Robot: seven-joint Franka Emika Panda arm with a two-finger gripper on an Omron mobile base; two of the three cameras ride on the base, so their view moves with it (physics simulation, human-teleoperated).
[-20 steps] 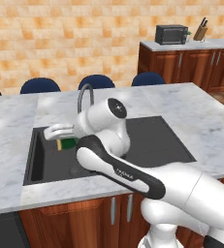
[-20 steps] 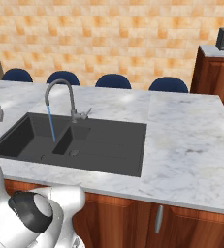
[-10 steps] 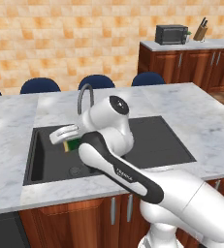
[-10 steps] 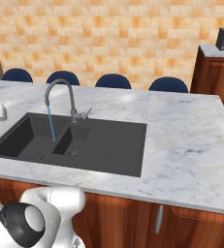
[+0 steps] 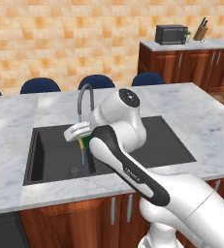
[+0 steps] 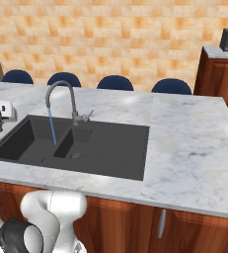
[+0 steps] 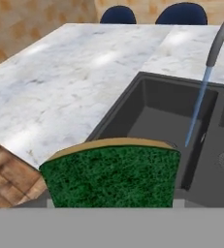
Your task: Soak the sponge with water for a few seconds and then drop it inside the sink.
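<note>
My gripper (image 5: 82,136) hangs in front of the dark sink (image 5: 45,160), shut on the sponge (image 5: 87,141). The sponge is a yellow block with a green scouring face. In the hand view that green face (image 7: 108,177) sits right at the bottom and hides the fingertips. From the grey gooseneck faucet (image 5: 85,95) a thin blue stream of water (image 5: 83,156) falls into the basin. In the hand view the water (image 7: 196,111) runs ahead and to the right of the sponge, apart from it. The faucet (image 6: 61,94), the water (image 6: 52,126) and the sink (image 6: 105,148) also show in the right base view.
Marble counter (image 5: 205,126) surrounds the sink on all sides. Blue chair backs (image 5: 40,85) line the far edge. A microwave (image 5: 170,34) and a knife block (image 5: 200,31) stand on the back cabinet at the right. My own arm (image 5: 118,140) hides the sink's middle in the left base view.
The gripper has carried the sponge to the right in front of the basin, closer to the faucet's stream. The water keeps running.
</note>
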